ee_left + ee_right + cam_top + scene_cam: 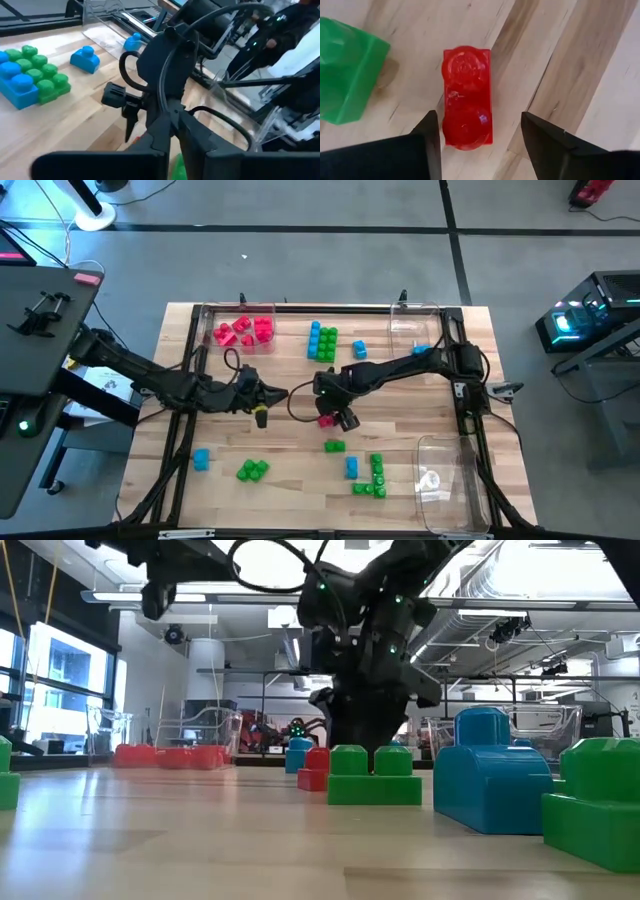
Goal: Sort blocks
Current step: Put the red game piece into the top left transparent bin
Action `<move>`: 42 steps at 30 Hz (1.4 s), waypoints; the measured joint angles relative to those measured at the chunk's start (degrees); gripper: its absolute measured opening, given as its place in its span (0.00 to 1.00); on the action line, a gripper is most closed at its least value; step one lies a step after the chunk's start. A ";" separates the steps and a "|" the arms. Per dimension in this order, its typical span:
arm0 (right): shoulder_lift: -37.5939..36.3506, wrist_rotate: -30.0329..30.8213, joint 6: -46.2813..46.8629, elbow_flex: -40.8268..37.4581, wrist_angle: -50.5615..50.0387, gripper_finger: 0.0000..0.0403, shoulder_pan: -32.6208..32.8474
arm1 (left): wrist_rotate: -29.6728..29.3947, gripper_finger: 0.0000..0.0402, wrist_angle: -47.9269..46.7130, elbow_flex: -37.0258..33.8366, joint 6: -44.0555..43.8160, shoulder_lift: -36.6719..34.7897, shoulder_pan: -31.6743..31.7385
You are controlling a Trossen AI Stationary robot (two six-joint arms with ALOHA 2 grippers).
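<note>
My right gripper (333,416) is open and points down over a pinkish red two-stud block (468,104) near the table's middle. Its fingers (427,145) stand on either side of the block's near end; no touch shows. A green block (347,70) lies beside it. In the low view this gripper (365,745) is down at the table behind a green block (373,777), with the red block (313,768) next to it. My left gripper (264,394) hovers nearly closed just left of it. Other red blocks (245,330) lie in the far-left tray.
Joined blue and green blocks (322,340) and a blue block (359,351) lie toward the far edge. More green and blue blocks (366,472), (252,470), (201,459) sit near the near edge. Clear trays stand at the far right (415,325) and near right (445,480).
</note>
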 joint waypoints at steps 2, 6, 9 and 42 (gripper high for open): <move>0.58 0.00 0.10 0.01 -0.14 0.41 -0.23 | 0.55 0.11 0.12 0.00 1.36 0.25 1.14; 1.09 0.15 0.47 0.05 -0.02 0.36 -0.24 | 1.84 0.23 -0.11 0.17 6.28 -1.57 3.93; 1.14 1.70 0.31 0.11 -0.91 0.30 0.06 | 1.84 0.32 -0.68 0.72 10.96 -3.85 5.63; -10.86 18.85 11.31 33.38 -22.33 0.00 -4.00 | 10.22 0.45 -6.43 14.96 55.95 -1.25 13.13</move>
